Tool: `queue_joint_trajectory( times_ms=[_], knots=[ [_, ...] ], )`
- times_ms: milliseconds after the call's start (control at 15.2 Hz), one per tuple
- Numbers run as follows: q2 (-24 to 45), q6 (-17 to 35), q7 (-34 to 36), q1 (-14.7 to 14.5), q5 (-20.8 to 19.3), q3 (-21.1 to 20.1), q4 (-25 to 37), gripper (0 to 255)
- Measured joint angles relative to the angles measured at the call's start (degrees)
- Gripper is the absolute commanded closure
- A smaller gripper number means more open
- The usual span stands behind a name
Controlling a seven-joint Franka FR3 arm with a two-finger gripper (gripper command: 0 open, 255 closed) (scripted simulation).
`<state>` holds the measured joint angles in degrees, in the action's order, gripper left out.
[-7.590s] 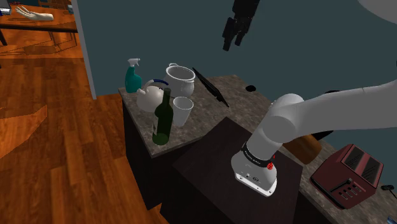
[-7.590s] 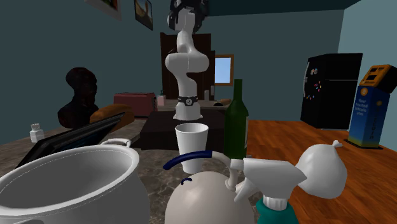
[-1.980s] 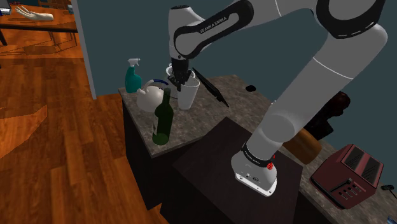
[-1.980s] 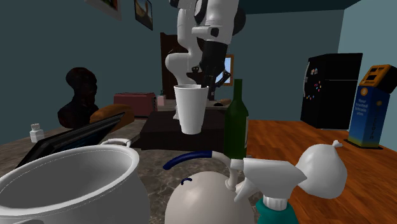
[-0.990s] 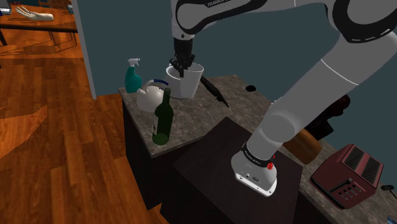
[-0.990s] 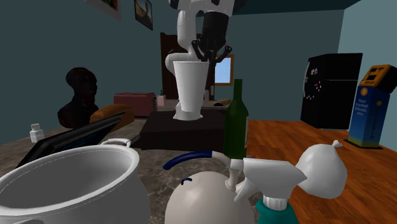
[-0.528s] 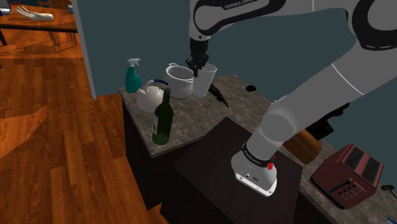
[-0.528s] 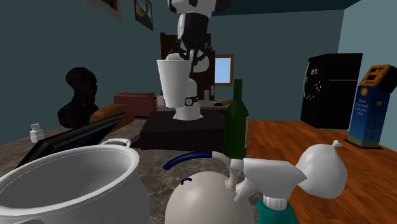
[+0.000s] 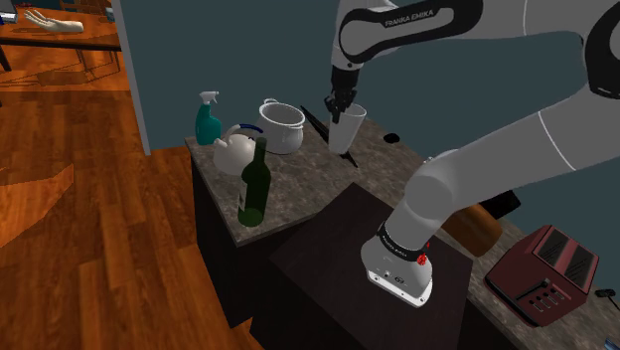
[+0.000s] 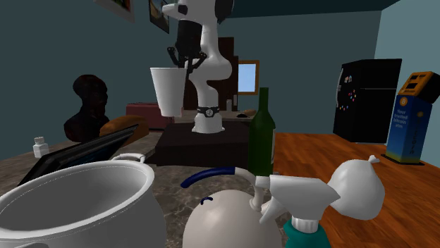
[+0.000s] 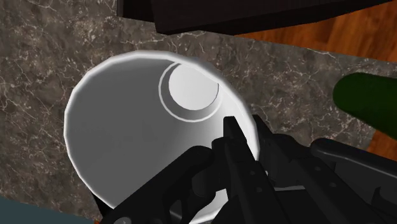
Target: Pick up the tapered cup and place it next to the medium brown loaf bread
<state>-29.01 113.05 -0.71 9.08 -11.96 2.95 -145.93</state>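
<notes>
We judge the carry to be the step in hand. The gripper is clenched on the rim of the white tapered cup, one finger inside and one outside, as the wrist view shows. The cup hangs upright in the air at the upper middle of the shoulder view, clear of the stone counter below it. In the second exterior view it sits upper left of centre.

The brown loaf lies at the right of the shoulder view, partly hidden behind the arm's lower link. In the second exterior view it is at the middle left, lower than the cup and well apart from it.

The next move, as we read it, calls for:
- Swinging the cup on toward the loaf's stretch of counter.
- Lowering it upright onto a bare patch just beside the loaf.
- Releasing only once the base rests flat.

With the grip on one side of the rim, the cup may tip, so we think a slow descent is wise.

We count one each of:
- Cup
- Loaf
- Green bottle
- Teal spray bottle
- White pot
- Round white kettle
- Red toaster, at the lower right
</notes>
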Motion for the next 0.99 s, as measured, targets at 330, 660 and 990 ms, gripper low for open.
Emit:
queue_joint_trajectory(
  times_ms=[330,660,990],
  knots=[
    [-4.64,-0.05,-6.95,4.07,-3.97,5.52,-3.25,255],
    [-7.60,-0.07,-13.53,8.05,-7.97,10.85,-4.71,255],
    [-8.19,1.13,-20.58,12.08,-12.21,16.93,-4.70,255]
  ],
)
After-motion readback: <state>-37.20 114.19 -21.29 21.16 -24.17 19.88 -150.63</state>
